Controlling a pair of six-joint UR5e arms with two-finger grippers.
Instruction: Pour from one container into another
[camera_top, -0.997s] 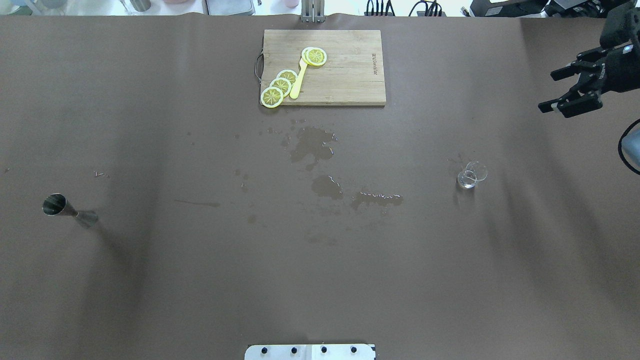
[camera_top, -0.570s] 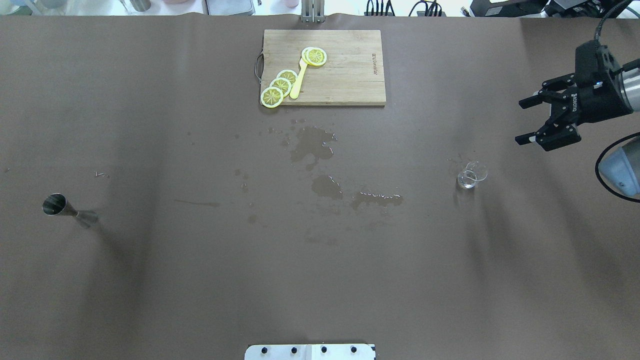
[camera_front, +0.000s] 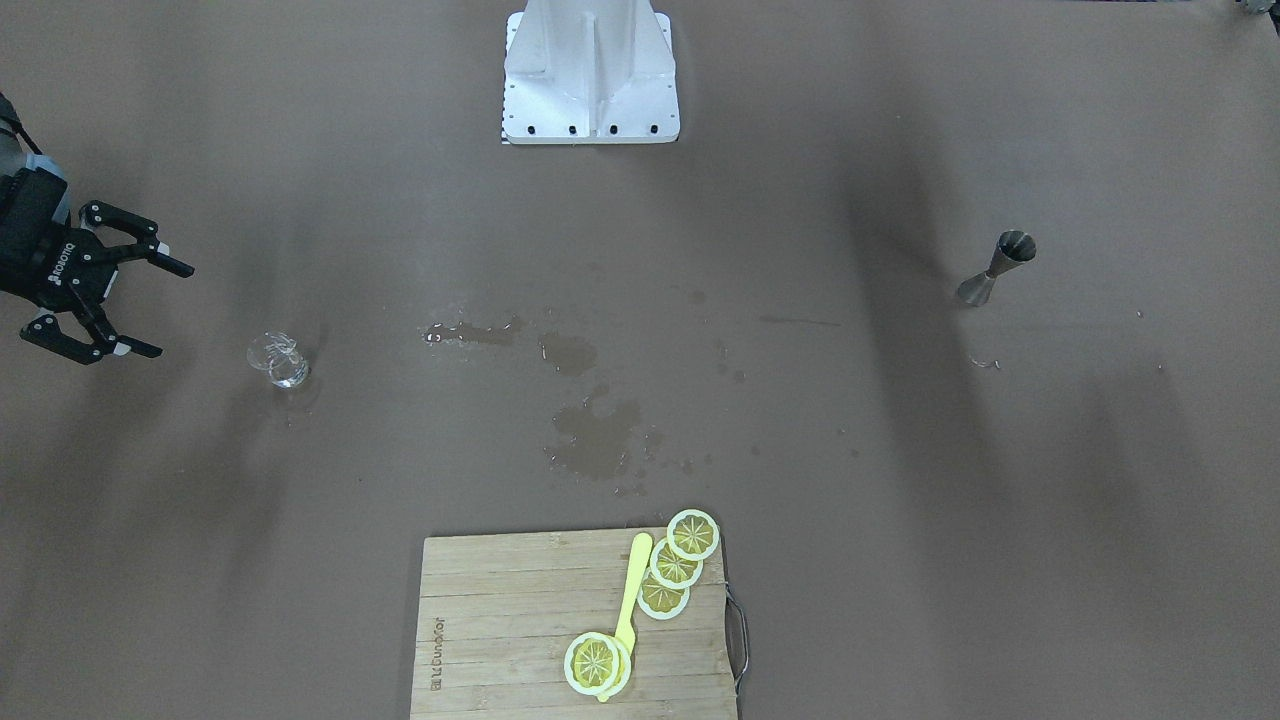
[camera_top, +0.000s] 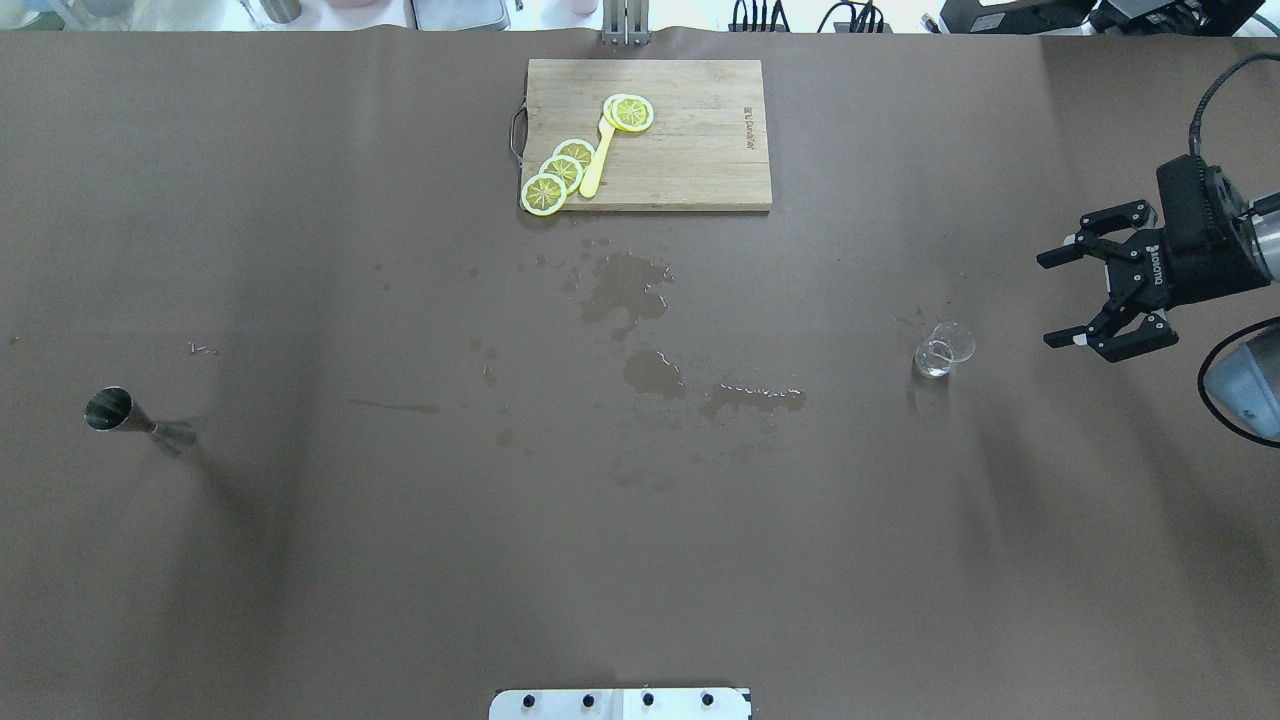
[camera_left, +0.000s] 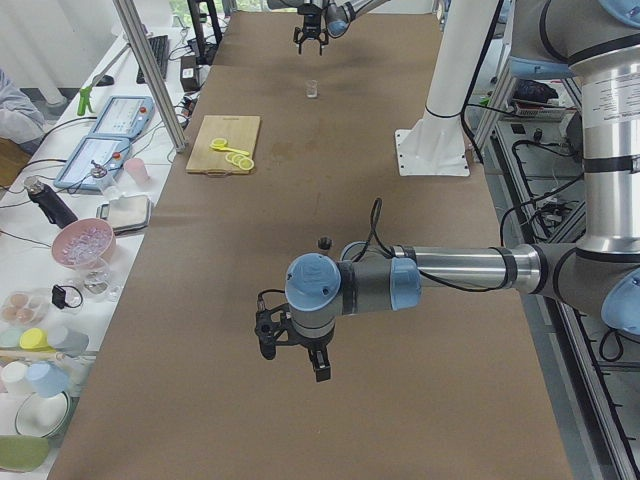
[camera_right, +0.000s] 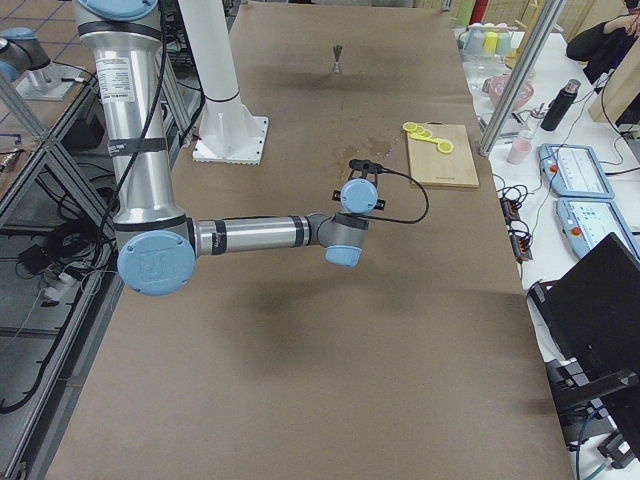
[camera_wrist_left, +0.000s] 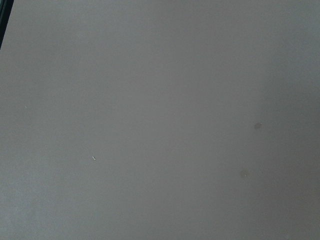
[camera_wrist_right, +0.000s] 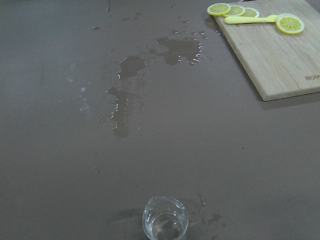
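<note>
The clear glass cup (camera_top: 943, 351) stands upright on the brown table at the right, with a little liquid in it; the front view (camera_front: 277, 360) and the right wrist view (camera_wrist_right: 165, 220) show it too. My right gripper (camera_top: 1047, 300) hovers open a short way to the right of the cup, fingers pointing at it, nothing between them (camera_front: 172, 312). Far to the left stands the steel jigger (camera_top: 110, 410), upright and alone (camera_front: 1000, 265). My left gripper (camera_left: 293, 360) shows only in the exterior left view, above bare table, open and empty.
A wooden cutting board (camera_top: 690, 140) at the far middle carries lemon slices (camera_top: 560, 170) and a yellow knife. Wet patches (camera_top: 625, 295) spread over the table's middle between cup and jigger. The robot's base plate (camera_front: 590, 70) sits at the near edge.
My right gripper has come in from the table's right edge, turned and swung nearer to the glass cup, staying open. The cup and jigger have not moved.
</note>
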